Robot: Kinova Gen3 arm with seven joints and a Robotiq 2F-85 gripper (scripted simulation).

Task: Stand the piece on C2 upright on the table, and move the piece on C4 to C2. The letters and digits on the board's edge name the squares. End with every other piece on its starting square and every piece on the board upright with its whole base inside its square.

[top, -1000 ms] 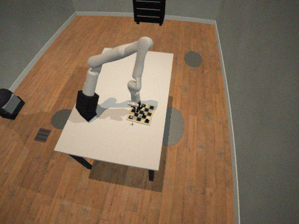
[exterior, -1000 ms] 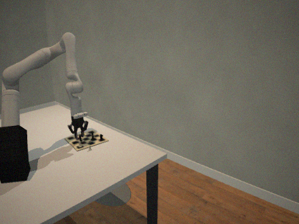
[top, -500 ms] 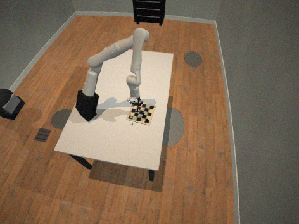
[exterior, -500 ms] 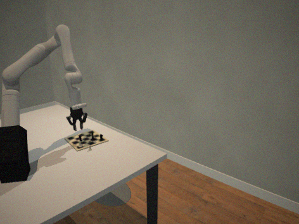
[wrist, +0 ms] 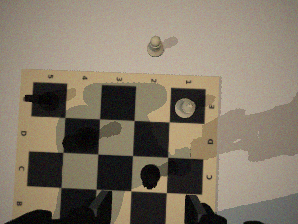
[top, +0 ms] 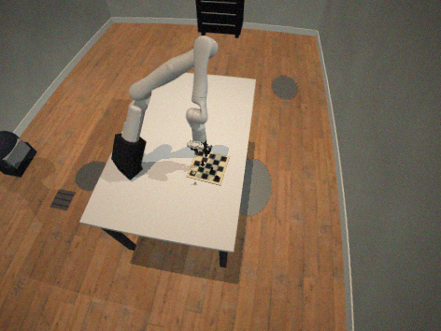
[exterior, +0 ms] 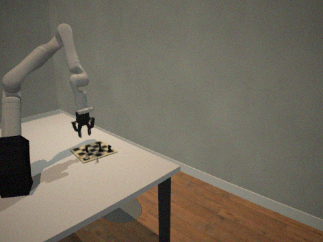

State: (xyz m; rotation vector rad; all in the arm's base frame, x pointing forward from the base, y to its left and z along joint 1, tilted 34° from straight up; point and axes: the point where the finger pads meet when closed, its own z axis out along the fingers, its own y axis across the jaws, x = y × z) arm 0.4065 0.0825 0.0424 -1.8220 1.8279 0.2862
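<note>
A plain grey room with a wooden floor (top: 290, 196).

Grey walls (exterior: 212, 75) meet pale skirting; a white table (top: 154, 220) on dark legs stands mid-floor, a dark slatted cabinet (top: 220, 16) against the far wall, round grey patches (top: 284, 87) on the boards.
</note>
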